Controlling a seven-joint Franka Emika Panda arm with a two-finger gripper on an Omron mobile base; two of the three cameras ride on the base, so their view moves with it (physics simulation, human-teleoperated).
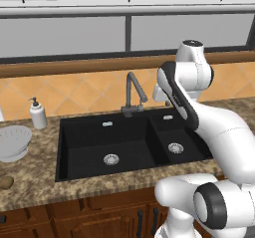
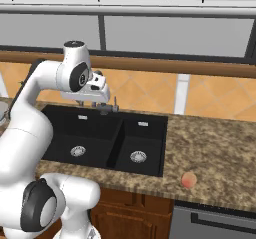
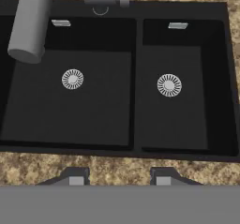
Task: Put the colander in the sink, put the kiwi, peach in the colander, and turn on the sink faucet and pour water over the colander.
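The pale perforated colander (image 1: 14,141) sits on the counter left of the black double-basin sink (image 1: 79,147). The brown kiwi (image 1: 6,182) lies near the counter's front edge, in front of the colander. The orange-red peach (image 2: 189,180) rests on the counter right of the sink (image 2: 60,133). The dark faucet (image 1: 133,93) stands behind the sink, its spout (image 3: 30,26) over the large basin. My gripper (image 2: 94,103) hangs high above the sink, pointing down. In the hand view the gripper (image 3: 119,177) is open, its tips apart with nothing between them.
A white soap pump bottle (image 1: 38,113) stands behind the colander by the tiled backsplash. Speckled stone counter (image 2: 210,143) stretches to the right of the sink. Both basins have a silver drain (image 3: 72,79). Wooden cabinet doors run below the counter.
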